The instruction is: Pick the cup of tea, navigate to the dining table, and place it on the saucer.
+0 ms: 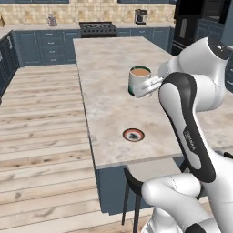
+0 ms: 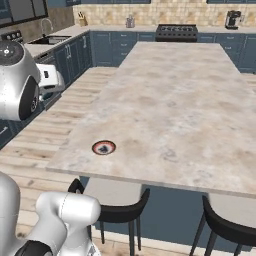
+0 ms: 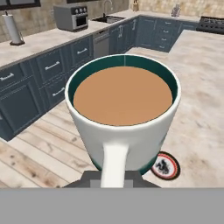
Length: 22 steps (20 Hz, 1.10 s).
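The cup of tea (image 1: 139,80) is lifted and carried in the gripper (image 1: 148,86), which is clamped on its handle side, and it hangs in the air above the dining table (image 1: 113,68), so picking and driving look finished. What is left is the placing: the saucer (image 1: 133,134) lies bare near the table's front edge toward its left corner, and the cup must come down onto it

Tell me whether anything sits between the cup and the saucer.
Nothing visible does. The end effector holds the cup above the table, and the tabletop between it and the saucer, near the table's near edge, is bare.
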Motion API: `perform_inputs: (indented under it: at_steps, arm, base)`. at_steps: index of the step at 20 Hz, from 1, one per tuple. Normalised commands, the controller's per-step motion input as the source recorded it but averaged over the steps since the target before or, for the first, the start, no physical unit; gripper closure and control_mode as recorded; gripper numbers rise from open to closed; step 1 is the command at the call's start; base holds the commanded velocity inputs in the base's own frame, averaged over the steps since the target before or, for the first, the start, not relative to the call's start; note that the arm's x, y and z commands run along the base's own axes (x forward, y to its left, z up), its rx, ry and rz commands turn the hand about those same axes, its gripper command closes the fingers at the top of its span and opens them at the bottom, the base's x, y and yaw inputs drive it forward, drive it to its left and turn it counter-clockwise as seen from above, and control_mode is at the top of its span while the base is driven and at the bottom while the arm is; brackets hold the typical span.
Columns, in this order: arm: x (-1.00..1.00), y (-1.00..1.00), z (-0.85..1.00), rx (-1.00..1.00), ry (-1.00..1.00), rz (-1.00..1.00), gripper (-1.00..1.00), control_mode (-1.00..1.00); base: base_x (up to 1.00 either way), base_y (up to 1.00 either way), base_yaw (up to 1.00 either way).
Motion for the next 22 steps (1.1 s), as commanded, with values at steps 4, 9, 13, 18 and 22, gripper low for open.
perform_inputs:
  at_steps: [4,9,13,18,22]
  arm:
    - [0.00,0.00,0.00,0.00,0.00,0.00,1.00,1.00]
    - [0.03,-0.03,0.00,0.00,0.00,0.00,1.00,-1.00]
    - [0.18,-0.62,-0.03,0.00,0.00,0.24,1.00,-1.00]
    - [0.23,-0.73,-0.29,0.00,0.00,0.41,1.00,-1.00]
    - [0.37,-0.75,-0.44,0.00,0.02,0.46,1.00,-1.00]
  base:
    - [0.00,0.00,0.00]
    - [0.00,0.00,0.00]
    - [0.00,0.00,0.00]
    - [0.00,0.00,0.00]
    - [0.00,0.00,0.00]
